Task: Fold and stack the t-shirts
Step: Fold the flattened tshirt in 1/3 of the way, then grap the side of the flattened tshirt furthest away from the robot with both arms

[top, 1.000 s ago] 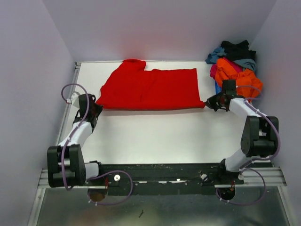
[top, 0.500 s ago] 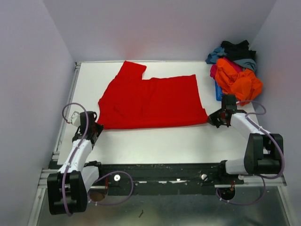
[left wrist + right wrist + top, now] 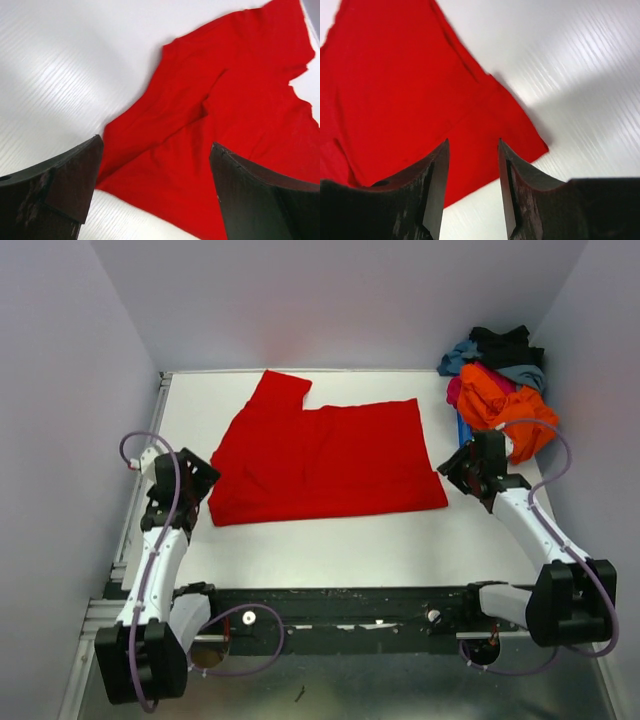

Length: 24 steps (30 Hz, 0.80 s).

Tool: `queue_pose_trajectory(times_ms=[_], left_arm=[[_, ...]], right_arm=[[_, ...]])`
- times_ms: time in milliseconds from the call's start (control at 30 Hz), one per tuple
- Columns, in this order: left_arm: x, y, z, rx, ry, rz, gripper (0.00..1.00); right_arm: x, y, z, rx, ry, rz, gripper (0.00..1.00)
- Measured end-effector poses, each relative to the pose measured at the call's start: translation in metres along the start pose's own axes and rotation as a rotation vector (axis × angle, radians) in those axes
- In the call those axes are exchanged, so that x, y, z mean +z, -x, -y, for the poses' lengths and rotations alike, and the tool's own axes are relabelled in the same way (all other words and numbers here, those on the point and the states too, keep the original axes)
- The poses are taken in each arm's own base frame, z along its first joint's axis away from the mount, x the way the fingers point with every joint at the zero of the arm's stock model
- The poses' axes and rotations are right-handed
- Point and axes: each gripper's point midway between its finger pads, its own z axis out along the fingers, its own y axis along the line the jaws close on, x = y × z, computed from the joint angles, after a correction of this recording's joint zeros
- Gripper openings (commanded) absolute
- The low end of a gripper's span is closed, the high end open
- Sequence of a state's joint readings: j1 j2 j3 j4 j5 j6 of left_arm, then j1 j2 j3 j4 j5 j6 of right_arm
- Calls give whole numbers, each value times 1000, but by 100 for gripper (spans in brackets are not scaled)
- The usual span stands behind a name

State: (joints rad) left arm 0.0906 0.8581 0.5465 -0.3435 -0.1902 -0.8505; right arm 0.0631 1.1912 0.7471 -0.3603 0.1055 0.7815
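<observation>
A bright red t-shirt (image 3: 325, 460) lies spread flat on the white table (image 3: 330, 535), one sleeve pointing to the back left. My left gripper (image 3: 200, 483) hovers at its near-left corner, jaws wide open and empty; the left wrist view shows the red cloth (image 3: 240, 115) below the left gripper (image 3: 155, 142). My right gripper (image 3: 458, 468) hangs at the near-right corner, partly open, holding nothing. The right wrist view has that corner of the red t-shirt (image 3: 395, 90) lying on the table under the right gripper (image 3: 473, 141).
A heap of other t-shirts sits at the back right: orange (image 3: 505, 405), black (image 3: 505, 340), grey-blue (image 3: 460, 352) and a bit of magenta (image 3: 455, 390). A blue bin edge (image 3: 463, 428) shows beneath them. Walls close in on both sides.
Both grippers dragged the red t-shirt toward the near side, then opened and let go of its near corners. The shirt now rests flat; both grippers have lifted off it.
</observation>
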Motion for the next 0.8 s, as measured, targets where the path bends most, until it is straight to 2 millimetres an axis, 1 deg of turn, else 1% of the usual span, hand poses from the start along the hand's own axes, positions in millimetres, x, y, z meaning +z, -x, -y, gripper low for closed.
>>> queue_pose_trajectory(times_ms=[33,67,133,200,267,300,333,400,433,533,600,700,800], left_arm=[[1,9,14,25,-32,4,99],[4,14,23,43,-52,6,99],[13,21,43,78,-102,6,99],[25,18,57,106,-139,-2,99],[38,15,65,122,-147,-21,98],[46,14,71,130,-147,-34,98],[60,13,79,141,-147,-51,97],[78,16,97,152,-162,-65,96],[91,18,108,159,-168,-70,96],[121,24,143,181,-203,-72,98],[133,28,165,196,-229,-67,98],[154,34,206,225,-281,-59,98],[172,38,237,239,-321,-53,98]], right_arm=[[1,4,-8,-33,31,11,50],[1,9,-17,-65,57,22,50],[4,21,-36,-117,101,48,49],[7,37,-57,-156,144,85,49],[12,51,-77,-185,183,116,48],[16,57,-86,-196,195,127,47],[20,63,-95,-208,204,134,47],[30,78,-113,-224,215,147,47],[36,86,-123,-231,220,155,47],[54,109,-151,-250,240,179,47],[61,112,-158,-261,240,180,47],[76,118,-165,-286,233,178,47],[91,121,-170,-306,222,169,47]])
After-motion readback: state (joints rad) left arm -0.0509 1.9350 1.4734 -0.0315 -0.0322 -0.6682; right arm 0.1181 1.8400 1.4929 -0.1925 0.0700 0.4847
